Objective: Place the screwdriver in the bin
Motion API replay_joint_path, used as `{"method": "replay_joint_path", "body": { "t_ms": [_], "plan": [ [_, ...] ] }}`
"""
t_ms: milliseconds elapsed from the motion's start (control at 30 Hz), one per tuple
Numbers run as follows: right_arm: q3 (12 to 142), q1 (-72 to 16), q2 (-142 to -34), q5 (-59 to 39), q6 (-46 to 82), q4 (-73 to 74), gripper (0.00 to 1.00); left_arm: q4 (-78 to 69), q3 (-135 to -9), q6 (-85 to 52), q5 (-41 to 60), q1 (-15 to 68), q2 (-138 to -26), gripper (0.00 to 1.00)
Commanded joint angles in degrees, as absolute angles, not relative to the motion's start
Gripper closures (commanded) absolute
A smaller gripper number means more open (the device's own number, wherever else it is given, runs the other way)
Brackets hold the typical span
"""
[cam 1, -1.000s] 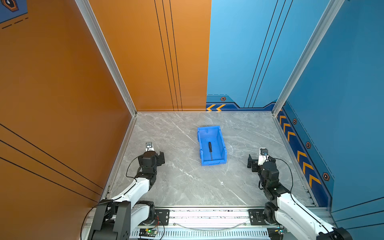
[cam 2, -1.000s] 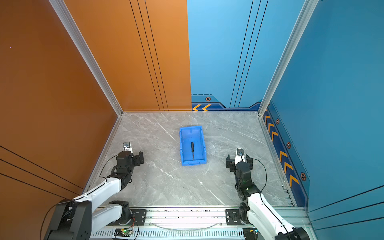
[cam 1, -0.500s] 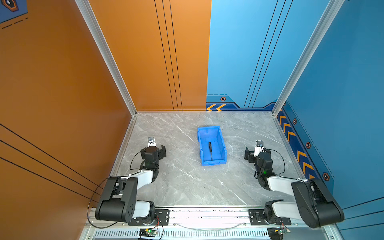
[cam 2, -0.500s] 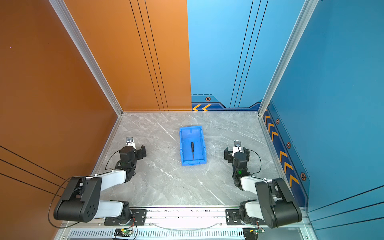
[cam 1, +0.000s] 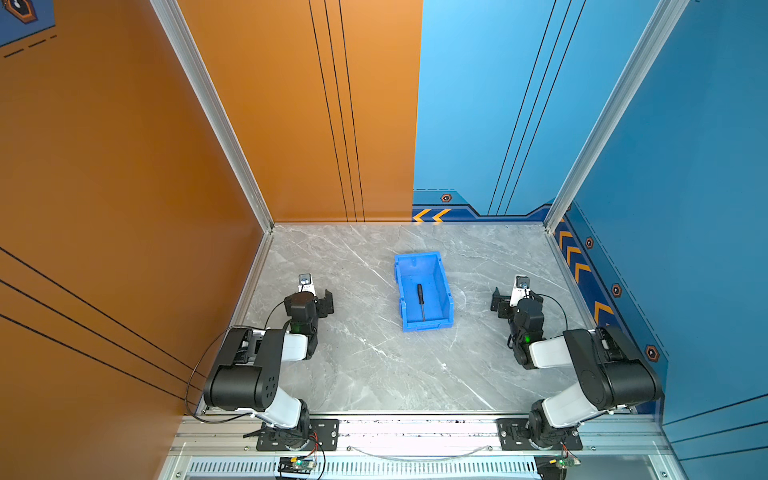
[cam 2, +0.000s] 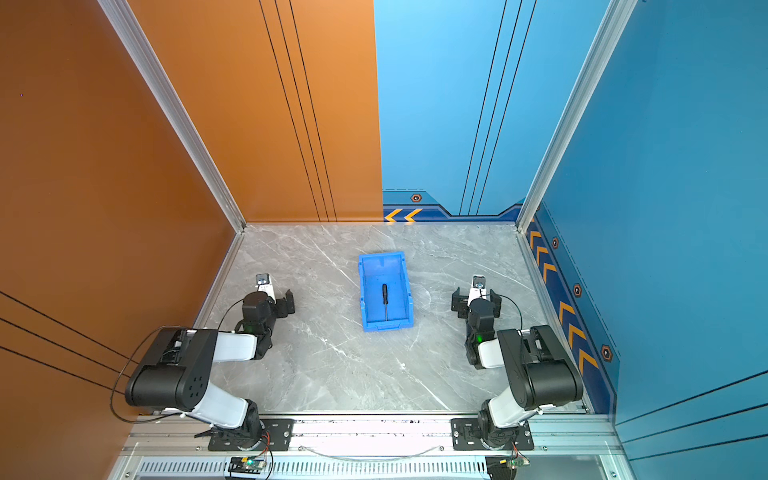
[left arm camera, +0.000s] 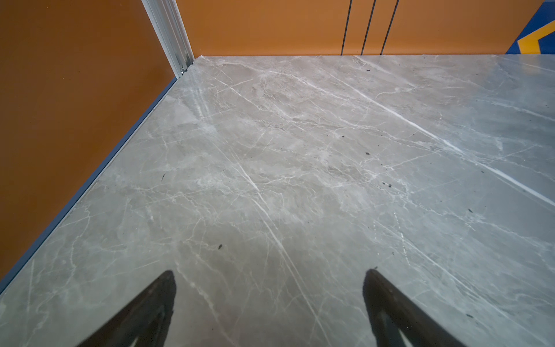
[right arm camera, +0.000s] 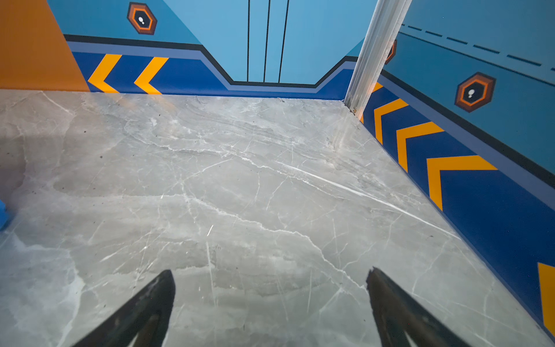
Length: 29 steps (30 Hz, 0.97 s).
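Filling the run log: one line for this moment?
screwdriver: lying in bin | left claw: open, empty | right claw: open, empty | task: looks done

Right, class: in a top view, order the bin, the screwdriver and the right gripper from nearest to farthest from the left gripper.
From the left gripper:
1. bin, mid-table, its wall closest.
2. screwdriver, lying inside the bin.
3. right gripper, across the table, right side.

The counter (cam 1: 374,365) is a grey, white-veined marble-pattern slab. One blue bin (cam 1: 417,262) stands directly on it near the centre, apart from every edge.
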State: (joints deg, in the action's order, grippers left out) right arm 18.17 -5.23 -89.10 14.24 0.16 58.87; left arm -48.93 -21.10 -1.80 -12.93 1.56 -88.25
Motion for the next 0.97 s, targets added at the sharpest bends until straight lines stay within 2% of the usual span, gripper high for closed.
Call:
{"method": "replay_joint_path", "body": {
  "t_ms": [0,933],
  "plan": [
    [21.2,-2.4,-88.6,11.1,4.0,52.4,0.00,-51.4,-22.0,-0.5,-11.5,1.8,-89.1,0.02],
    [21.4,-2.5,-88.7,11.2,4.0,52.3,0.00,-53.3,-21.7,1.1,-9.8,2.5,-89.6,0.02]
  ]
}}
